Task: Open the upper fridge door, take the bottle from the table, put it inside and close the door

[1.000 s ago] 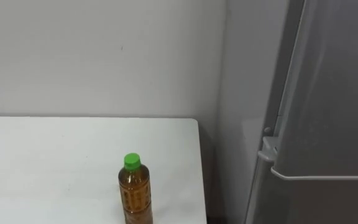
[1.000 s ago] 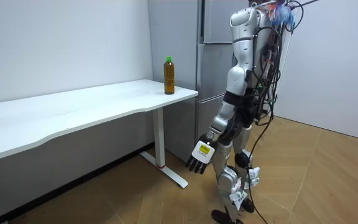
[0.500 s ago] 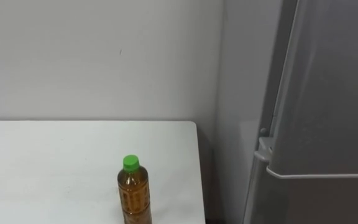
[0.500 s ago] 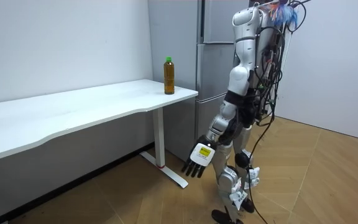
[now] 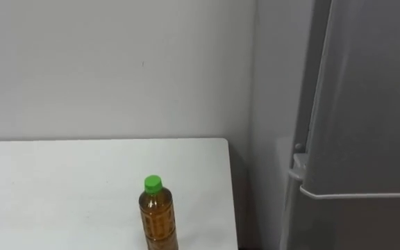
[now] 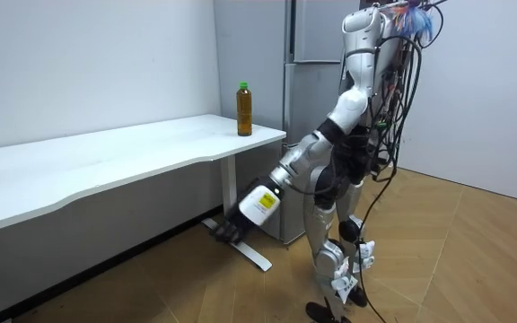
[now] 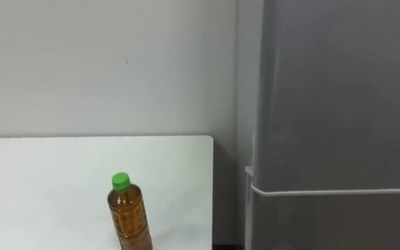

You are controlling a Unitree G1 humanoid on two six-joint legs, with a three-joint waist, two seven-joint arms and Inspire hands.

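A brown bottle (image 5: 160,219) with a green cap stands upright near the right end of the white table (image 5: 61,180). In the room view the bottle (image 6: 244,109) is at the table's corner next to the grey fridge (image 6: 308,90). The fridge's doors (image 5: 367,139) are closed, and a seam parts the upper door from the lower one. I stand in front of the fridge, a step from the table's end. My left hand (image 6: 227,228) reaches forward and low, below the table top, with relaxed fingers that hold nothing.
A plain wall runs behind the table and the fridge. The table's white leg and foot (image 6: 240,242) stand just beyond my left hand. Wooden floor (image 6: 456,251) lies open at the room view's right.
My left arm has swung forward from beside my leg towards the space under the table's end. The eye view has shifted slightly; the bottle stays where it was.
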